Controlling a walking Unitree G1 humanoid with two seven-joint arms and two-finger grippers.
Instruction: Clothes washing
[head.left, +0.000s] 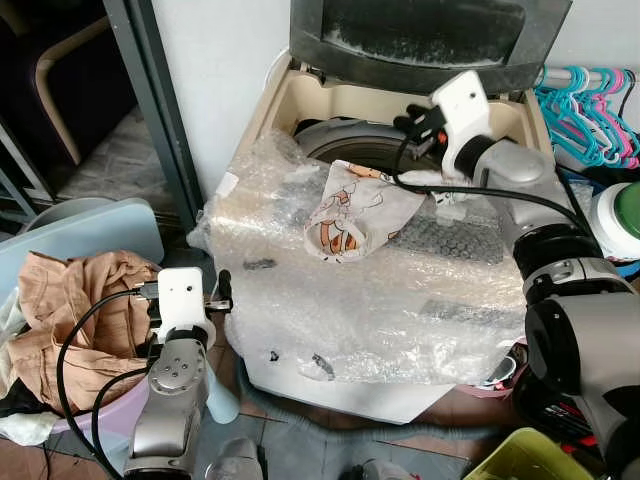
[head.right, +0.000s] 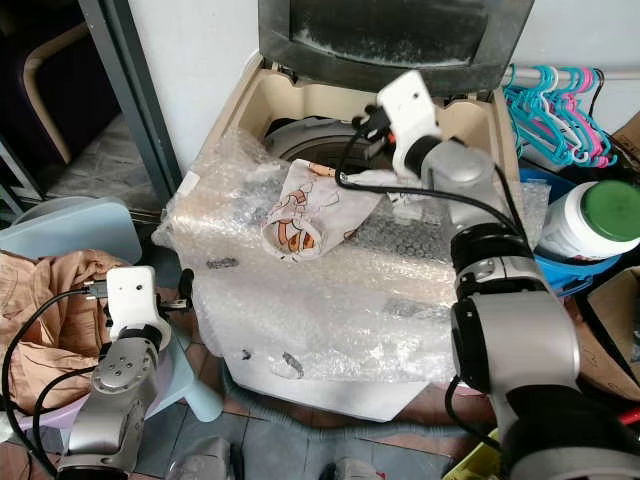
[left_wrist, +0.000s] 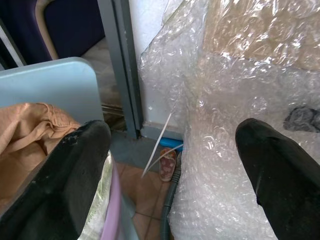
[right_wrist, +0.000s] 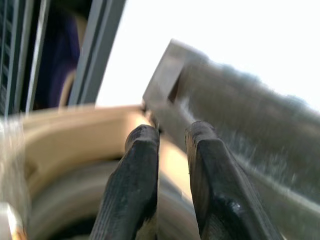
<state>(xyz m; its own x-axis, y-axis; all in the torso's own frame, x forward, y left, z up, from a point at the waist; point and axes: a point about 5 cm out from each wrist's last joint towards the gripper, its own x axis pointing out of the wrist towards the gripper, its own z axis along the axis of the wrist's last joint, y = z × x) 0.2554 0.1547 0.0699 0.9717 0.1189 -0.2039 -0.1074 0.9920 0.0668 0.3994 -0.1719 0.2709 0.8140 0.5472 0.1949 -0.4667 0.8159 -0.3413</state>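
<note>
— where's the laundry at?

— one printed cloth (head.left: 355, 212), white with orange cartoon figures, lies crumpled on the front edge of the washing machine (head.left: 300, 100), half on the bubble wrap (head.left: 400, 300) and just short of the drum opening (head.left: 345, 140). the rest, a heap of tan clothes (head.left: 70, 300), sits in the lilac basin (head.left: 100, 415) down on the robot's left.

— and the claws?

— the right gripper (right_wrist: 170, 165) is up over the tub, under the raised grey lid (head.left: 420, 35). its fingers are nearly pressed together with just a slim gap, and i see nothing between them. the left gripper (left_wrist: 175, 165) hangs low between the basin and the machine's wrapped side, fingers spread wide, empty.

— what might go wrong?

— i'd say the cloth could slide off. that wrap is slick, crinkly plastic, loose and puffed over the top and front, and the fabric is thin and limp. a nudge from the right arm's black cable (head.left: 470, 190), which trails right past it, might drag it to the floor. a pinch there could also catch plastic along with the cloth.

— anything else close by?

— bright plastic hangers (head.left: 590, 110) and a white jar with a green lid (head.left: 625, 215) sit just beside the right arm, so a wide swing might knock them.
</note>
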